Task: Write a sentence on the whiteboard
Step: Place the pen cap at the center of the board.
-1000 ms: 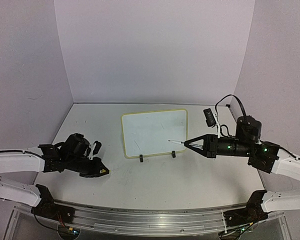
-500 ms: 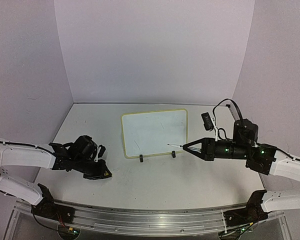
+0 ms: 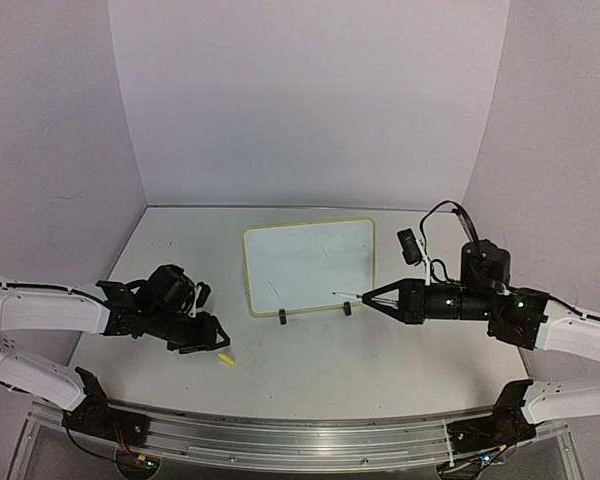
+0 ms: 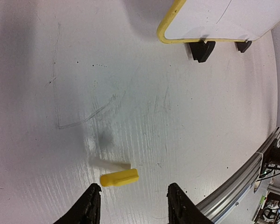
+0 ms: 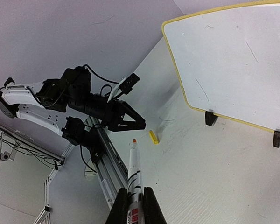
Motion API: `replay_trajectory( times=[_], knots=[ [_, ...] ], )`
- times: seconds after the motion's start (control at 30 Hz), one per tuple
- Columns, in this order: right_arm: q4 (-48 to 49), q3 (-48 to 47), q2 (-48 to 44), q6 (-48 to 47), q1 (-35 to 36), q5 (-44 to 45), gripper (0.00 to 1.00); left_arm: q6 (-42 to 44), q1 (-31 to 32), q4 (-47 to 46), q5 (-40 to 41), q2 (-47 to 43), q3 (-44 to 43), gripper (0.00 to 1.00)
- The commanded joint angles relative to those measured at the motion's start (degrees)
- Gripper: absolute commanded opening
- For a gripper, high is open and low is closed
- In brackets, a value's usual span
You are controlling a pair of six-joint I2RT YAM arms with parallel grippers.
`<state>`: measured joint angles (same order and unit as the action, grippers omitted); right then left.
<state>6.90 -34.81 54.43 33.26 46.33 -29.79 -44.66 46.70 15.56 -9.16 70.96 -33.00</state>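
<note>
The whiteboard (image 3: 308, 262) stands on two black clip feet at the table's middle. It also shows in the right wrist view (image 5: 233, 56) and the left wrist view (image 4: 224, 18). No readable sentence shows on it, only a few faint strokes (image 5: 200, 88). My right gripper (image 3: 370, 297) is shut on a white marker (image 5: 134, 170), uncapped, with its orange tip just off the board's lower right edge. My left gripper (image 3: 218, 338) is open and empty, low over the table. A yellow marker cap (image 4: 119, 177) lies just beyond its fingertips (image 4: 91, 205) and shows in the top view (image 3: 226, 359).
A metal rail (image 3: 300, 440) runs along the table's near edge. White walls close in the back and both sides. Old faint pen marks (image 4: 84, 116) streak the table surface in front of the board.
</note>
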Motion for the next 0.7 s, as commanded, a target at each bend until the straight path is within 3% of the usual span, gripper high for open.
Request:
replay_trajectory(
  times=[0.0,0.33,0.67],
  knots=[
    [2.9,-0.2,0.0,0.4,0.6,1.0,0.0,0.7,0.1,1.6,1.7,-2.1,-2.3,0.52],
    [2.9,-0.5,-1.0,0.9,1.0,1.6,0.0,3.8,-0.1,6.5,2.3,-7.2,-4.7,0.7],
    [1.2,-0.2,-4.3,1.1,1.1,3.9,0.0,17.2,-6.5,17.7,-5.4,-5.5,-17.3,0.74]
  ],
)
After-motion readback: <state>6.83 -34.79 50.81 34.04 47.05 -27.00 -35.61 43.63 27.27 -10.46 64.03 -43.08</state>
